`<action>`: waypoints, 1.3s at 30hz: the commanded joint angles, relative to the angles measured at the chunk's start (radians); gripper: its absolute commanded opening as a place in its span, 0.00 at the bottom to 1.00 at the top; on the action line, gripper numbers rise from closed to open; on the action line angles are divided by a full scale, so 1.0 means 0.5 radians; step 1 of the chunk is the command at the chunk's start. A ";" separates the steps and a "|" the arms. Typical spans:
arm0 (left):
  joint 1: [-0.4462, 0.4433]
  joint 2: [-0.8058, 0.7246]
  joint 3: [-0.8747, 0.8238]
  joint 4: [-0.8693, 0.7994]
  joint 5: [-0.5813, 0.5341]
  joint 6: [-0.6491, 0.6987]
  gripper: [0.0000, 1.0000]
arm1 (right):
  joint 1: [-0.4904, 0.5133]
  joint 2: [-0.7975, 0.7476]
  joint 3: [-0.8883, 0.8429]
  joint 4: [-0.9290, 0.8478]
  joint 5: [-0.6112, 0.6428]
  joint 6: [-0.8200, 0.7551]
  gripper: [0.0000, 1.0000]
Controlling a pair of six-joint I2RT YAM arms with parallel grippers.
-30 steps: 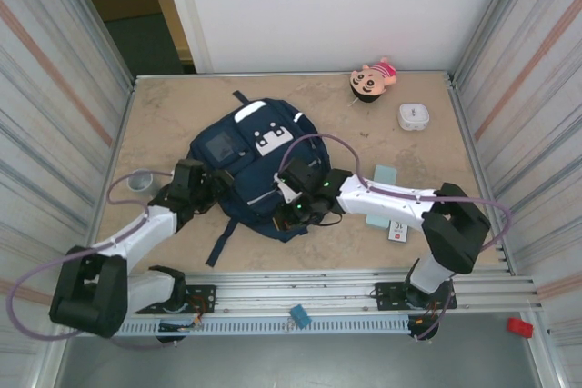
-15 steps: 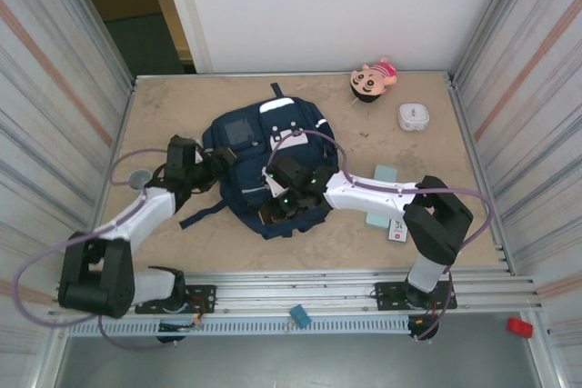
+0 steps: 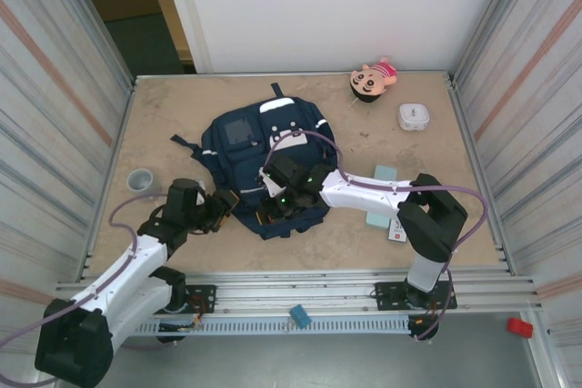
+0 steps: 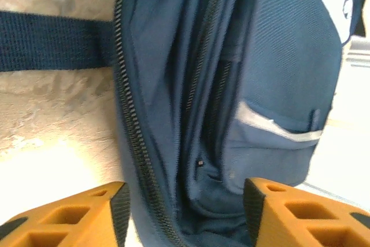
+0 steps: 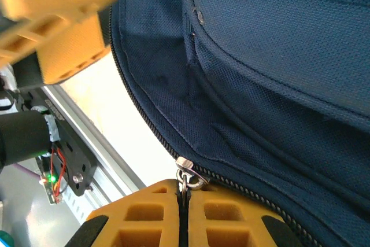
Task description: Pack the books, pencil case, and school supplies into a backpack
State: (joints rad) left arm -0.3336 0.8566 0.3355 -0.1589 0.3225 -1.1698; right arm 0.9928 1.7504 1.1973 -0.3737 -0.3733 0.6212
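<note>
Left gripper [image 4: 185, 199] stood half open, its orange pads [image 4: 63, 215] either side of the unzipped near-left edge of the large navy-blue fabric backpack [image 3: 245, 143], gripping nothing. Its arm lay low, reaching in from the backpack's left. Right gripper [image 5: 184, 194] was pinched shut on the small metal zipper pull [image 5: 186, 169] at the backpack's near edge, its arm stretched in from the backpack's right.
</note>
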 commanded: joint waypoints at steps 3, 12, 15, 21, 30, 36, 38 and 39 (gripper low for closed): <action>-0.009 0.166 -0.040 0.286 -0.005 -0.077 0.37 | 0.009 0.010 0.078 0.037 -0.084 -0.012 0.00; 0.036 0.395 0.075 0.285 -0.022 0.114 0.03 | -0.056 -0.121 -0.026 -0.082 -0.032 -0.056 0.00; 0.114 0.354 0.099 0.171 -0.033 0.212 0.00 | -0.154 -0.205 -0.134 -0.146 -0.013 -0.081 0.00; 0.288 0.187 0.156 -0.073 -0.028 0.405 0.00 | -0.408 -0.318 -0.285 -0.315 0.028 -0.204 0.00; 0.370 0.081 0.199 -0.213 -0.039 0.559 0.00 | -0.631 -0.481 -0.295 -0.452 0.078 -0.337 0.00; 0.372 0.114 0.330 -0.235 0.027 0.722 0.17 | -0.594 -0.605 -0.241 -0.386 -0.046 -0.409 0.00; 0.367 0.116 0.406 -0.266 0.053 0.823 0.38 | -0.553 -0.604 -0.196 -0.366 -0.078 -0.432 0.00; 0.356 0.103 0.452 -0.283 0.056 0.889 0.48 | -0.524 -0.599 -0.167 -0.376 -0.078 -0.451 0.00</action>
State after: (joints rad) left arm -0.1627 0.9195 0.4835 -0.2775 0.3653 -0.8371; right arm 0.7101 1.4830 1.0618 -0.5411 -0.4053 0.4427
